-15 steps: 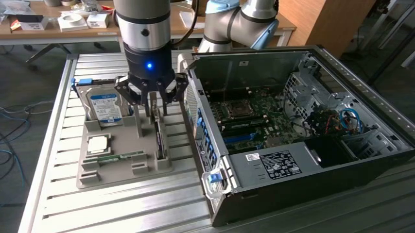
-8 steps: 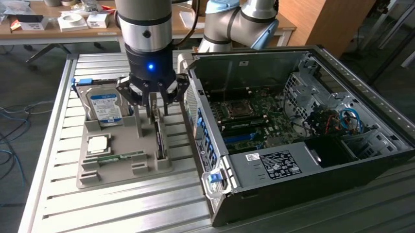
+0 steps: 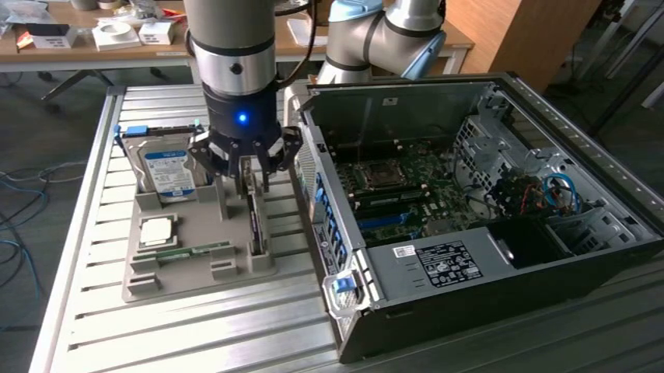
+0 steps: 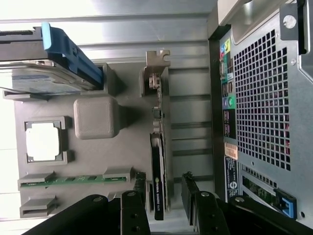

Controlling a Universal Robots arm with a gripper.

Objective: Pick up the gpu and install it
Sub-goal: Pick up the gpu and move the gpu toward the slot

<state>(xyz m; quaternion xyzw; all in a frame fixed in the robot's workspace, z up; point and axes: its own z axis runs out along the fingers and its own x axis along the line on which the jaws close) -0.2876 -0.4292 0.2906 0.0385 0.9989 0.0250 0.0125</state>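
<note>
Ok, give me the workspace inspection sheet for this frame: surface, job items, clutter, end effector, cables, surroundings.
Surface: slatted metal table, carrying a grey parts holder and an open computer case.
Job's things: gpu stands on edge in the holder, not installed.
Clutter: hard drive, processor chip and memory stick, all in the holder.
End effector: end effector open, fingers either side of the gpu, no grip shown.
Cables: blue and red wires inside the case; loose cables on the floor.
Surroundings: bench with boxes behind.
</note>
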